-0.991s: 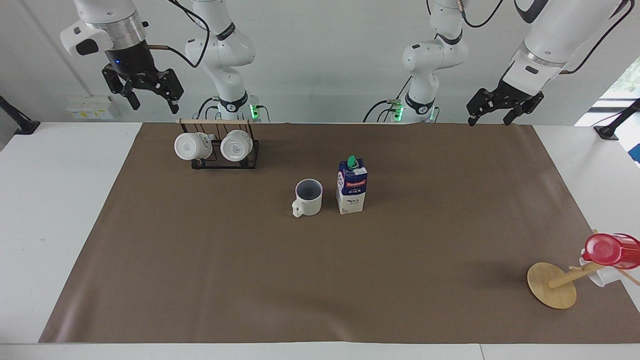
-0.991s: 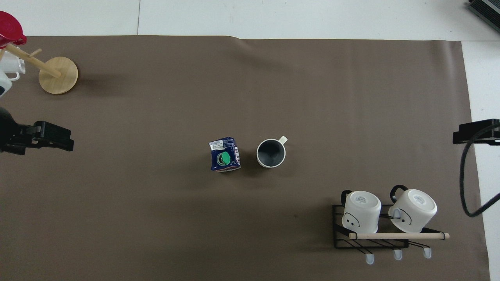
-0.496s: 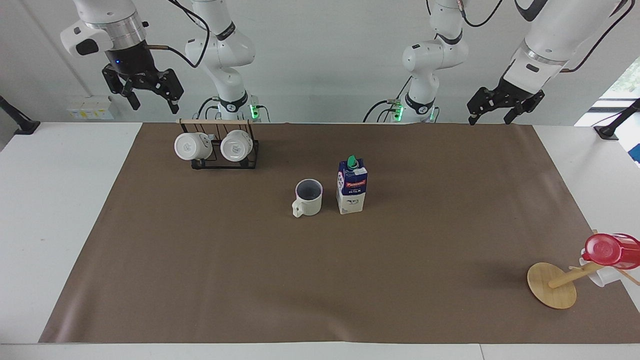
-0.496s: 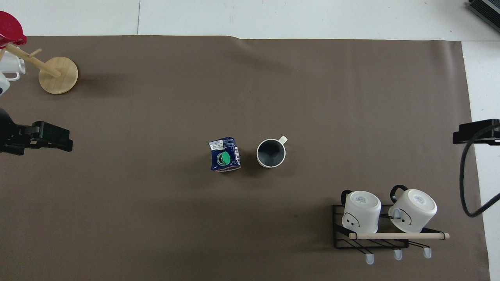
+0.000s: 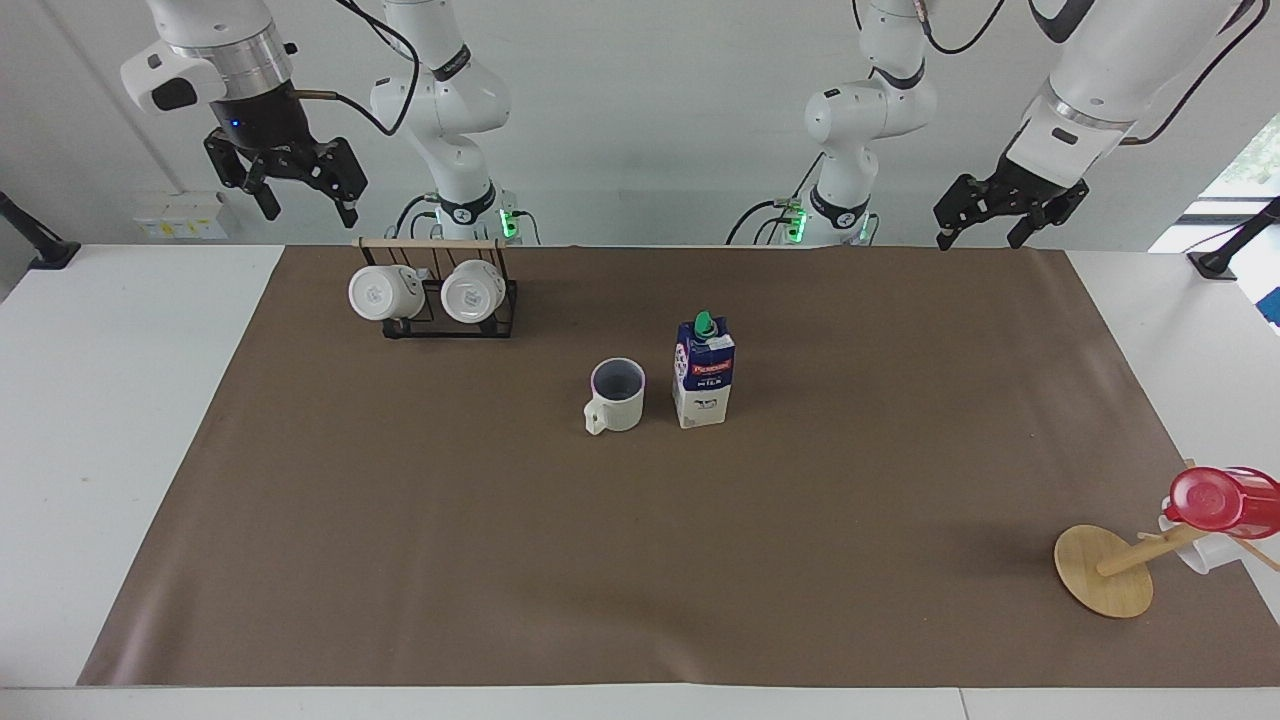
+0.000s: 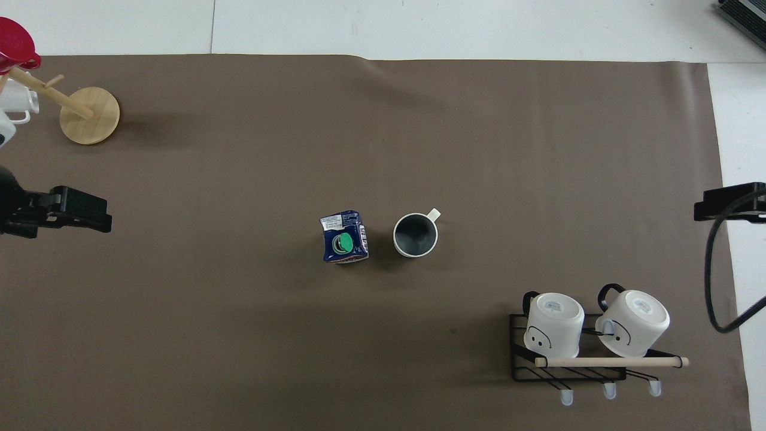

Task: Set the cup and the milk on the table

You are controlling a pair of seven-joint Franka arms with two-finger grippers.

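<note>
Standing upright side by side mid-table [image 5: 130, 420], the cup [image 5: 617, 394] and milk [image 5: 704, 371] look placed (milk toward the left arm's end). Left gripper [image 5: 1003, 212] and right gripper [image 5: 290, 180] hang wide, holding nothing, high above the table's two ends.

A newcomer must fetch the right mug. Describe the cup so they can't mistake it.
Find the wide brown mat covering the table. Near its middle, the cup stands upright beside the milk, toward the right arm's end. Unlike the two white mugs hung on the black rack, it stands alone, cream-white with a grey inside.
</note>
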